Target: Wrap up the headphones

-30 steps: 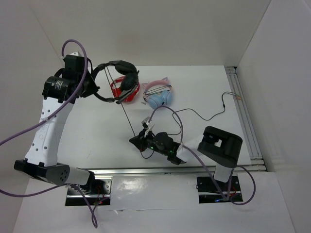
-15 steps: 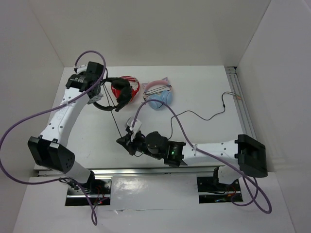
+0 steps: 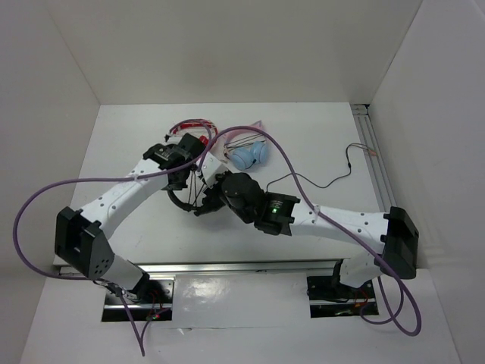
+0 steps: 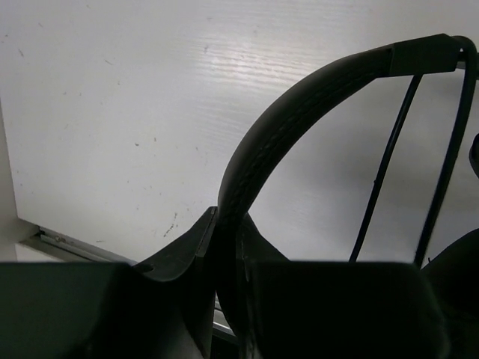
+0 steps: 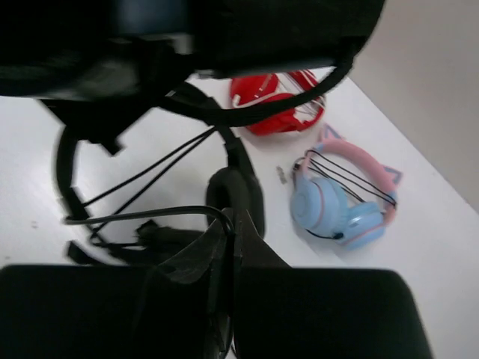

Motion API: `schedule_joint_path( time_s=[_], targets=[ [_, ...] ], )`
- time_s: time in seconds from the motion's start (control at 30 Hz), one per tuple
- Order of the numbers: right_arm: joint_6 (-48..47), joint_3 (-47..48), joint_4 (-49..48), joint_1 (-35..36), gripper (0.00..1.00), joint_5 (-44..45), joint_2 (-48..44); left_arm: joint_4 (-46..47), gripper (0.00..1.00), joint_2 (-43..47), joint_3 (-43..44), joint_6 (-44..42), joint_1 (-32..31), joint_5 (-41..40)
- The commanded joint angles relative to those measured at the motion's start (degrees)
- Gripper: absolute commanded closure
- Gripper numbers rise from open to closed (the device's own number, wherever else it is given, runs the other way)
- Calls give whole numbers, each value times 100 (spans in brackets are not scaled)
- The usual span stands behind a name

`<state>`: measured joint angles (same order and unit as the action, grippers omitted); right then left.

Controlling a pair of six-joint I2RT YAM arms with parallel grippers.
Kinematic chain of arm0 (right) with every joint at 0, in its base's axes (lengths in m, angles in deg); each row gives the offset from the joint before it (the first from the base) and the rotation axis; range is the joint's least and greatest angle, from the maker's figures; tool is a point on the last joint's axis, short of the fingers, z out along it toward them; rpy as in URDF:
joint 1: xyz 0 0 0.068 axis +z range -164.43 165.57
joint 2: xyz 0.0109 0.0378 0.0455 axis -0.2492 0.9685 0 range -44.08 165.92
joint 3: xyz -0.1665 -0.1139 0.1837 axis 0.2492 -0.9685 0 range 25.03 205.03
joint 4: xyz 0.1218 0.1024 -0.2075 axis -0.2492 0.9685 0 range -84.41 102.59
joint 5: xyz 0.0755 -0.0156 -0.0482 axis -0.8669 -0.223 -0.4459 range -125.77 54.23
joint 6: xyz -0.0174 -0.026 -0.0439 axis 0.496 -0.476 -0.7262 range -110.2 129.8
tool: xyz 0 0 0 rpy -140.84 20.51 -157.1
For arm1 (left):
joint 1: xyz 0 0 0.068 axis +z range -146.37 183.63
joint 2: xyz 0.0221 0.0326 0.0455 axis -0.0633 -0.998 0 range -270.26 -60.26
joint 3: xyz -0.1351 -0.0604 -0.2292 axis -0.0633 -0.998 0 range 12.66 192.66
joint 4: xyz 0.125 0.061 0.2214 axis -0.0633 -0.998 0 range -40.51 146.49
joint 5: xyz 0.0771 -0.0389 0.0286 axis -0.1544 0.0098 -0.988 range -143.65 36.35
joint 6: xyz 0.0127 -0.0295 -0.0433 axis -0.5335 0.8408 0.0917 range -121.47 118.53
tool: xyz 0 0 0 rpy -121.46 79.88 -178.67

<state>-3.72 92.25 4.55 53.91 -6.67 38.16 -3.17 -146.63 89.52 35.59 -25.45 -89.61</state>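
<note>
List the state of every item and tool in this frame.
left tool, shut on the headband.
right tool, shut on the cable.
headphones, held by the headband in the left tool.
cable, two strands across the headband, tail loose on the table.
red-and-white headphones, lying on the table, untouched.
cat-ear headphones, lying on the table, untouched.

A robot lab test cell: a white table (image 3: 318, 144) boxed in by plain white walls (image 3: 250, 45), left arm (image 3: 114, 201) and right arm (image 3: 341, 224) bolted to a metal rail (image 3: 242, 267), purple cables (image 3: 30, 205) looping loose
</note>
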Motion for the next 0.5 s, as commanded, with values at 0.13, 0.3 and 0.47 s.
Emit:
schedule_joint_path(
  time_s=[0.13, 0.3, 0.47],
  targets=[
    [-950, -147, -405, -347, 100, 860, -409, 297, 100, 1007, -320, -638, -677, 800],
    [-759, -315, -758, -1382, 100, 300, -463, 227, 100, 1561, -382, -735, -1143, 1021],
    [-406, -262, -740, -2219, 99, -816, -253, 34, 100, 1729, -313, -797, -1363, 1144]
  ],
)
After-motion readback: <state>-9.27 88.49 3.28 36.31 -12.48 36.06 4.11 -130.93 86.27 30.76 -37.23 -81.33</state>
